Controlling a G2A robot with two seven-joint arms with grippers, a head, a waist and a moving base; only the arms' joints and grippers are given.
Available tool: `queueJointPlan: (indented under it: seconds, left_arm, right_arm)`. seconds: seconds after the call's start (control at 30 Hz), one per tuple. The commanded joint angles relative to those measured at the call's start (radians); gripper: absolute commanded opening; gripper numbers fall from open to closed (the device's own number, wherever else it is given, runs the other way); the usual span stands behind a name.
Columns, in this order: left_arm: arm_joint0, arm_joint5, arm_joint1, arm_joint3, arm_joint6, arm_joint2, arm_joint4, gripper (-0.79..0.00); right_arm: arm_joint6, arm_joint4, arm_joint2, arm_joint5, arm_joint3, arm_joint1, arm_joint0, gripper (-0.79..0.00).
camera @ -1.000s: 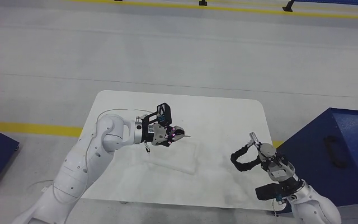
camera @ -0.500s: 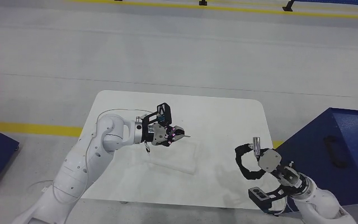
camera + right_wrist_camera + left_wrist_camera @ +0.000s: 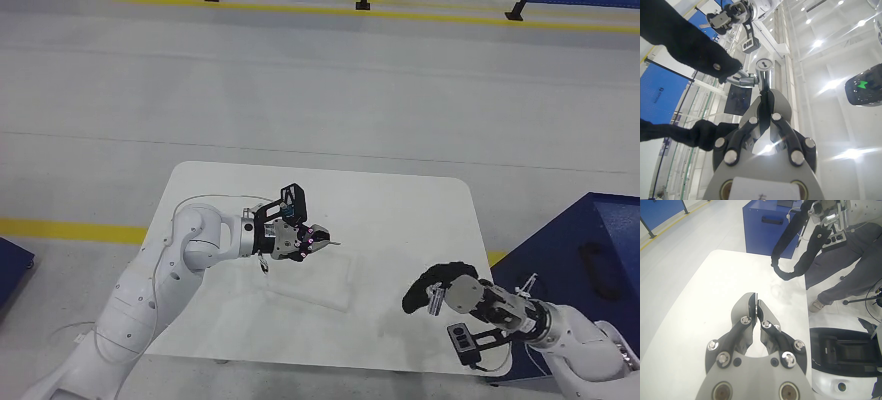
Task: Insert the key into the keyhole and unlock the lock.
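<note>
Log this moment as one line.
left pincer: shut on key, above table | right pincer: shut on lock, near table's edge | key and lock: apart | insertion: not yet done

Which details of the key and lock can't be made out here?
Left wrist view: key edge-on in the jaws of the left gripper; teeth hidden.
Top view: lock too small to find its keyhole.
Right wrist view: cable loop cut off by the picture's edge.
</note>
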State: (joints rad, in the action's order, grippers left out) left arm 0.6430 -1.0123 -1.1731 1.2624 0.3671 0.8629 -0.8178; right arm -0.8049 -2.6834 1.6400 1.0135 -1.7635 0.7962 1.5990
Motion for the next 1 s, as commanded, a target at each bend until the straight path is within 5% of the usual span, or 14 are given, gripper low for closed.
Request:
queueJointPlan:
  seconds: [0.0, 0.2, 0.33, 0.5, 0.67, 0.97]
  left_arm:
    - [0.000, 0.000, 0.000, 0.000, 0.000, 0.000, 0.000, -0.785]
    - [0.000, 0.000, 0.000, 0.000, 0.000, 0.000, 0.000, -0.785]
    - [0.000, 0.000, 0.000, 0.000, 0.000, 0.000, 0.000, -0.785]
    - [0.000, 0.000, 0.000, 0.000, 0.000, 0.000, 0.000, -0.785]
    - [0.000, 0.000, 0.000, 0.000, 0.000, 0.000, 0.000, -0.785]
    - [0.000, 0.000, 0.000, 0.000, 0.000, 0.000, 0.000, -0.785]
  right_arm:
    - [0.008, 0.078, 0.003, -0.001, -0.009, 0.011, -0.012, -0.785]
    - [0.000, 0.600, -0.094, -0.028, 0.022, 0.045, -0.004, -0.785]
    - [-0.132, 0.995, -0.150, -0.242, 0.049, 0.060, -0.019, -0.785]
    - [-0.210, 1.262, -0.209, -0.403, 0.114, 0.088, -0.027, -0.785]
    - [-0.143, 1.389, -0.278, -0.585, 0.156, 0.110, -0.035, -0.785]
    - [-0.013, 1.347, -0.296, -0.702, 0.120, 0.123, -0.003, -0.785]
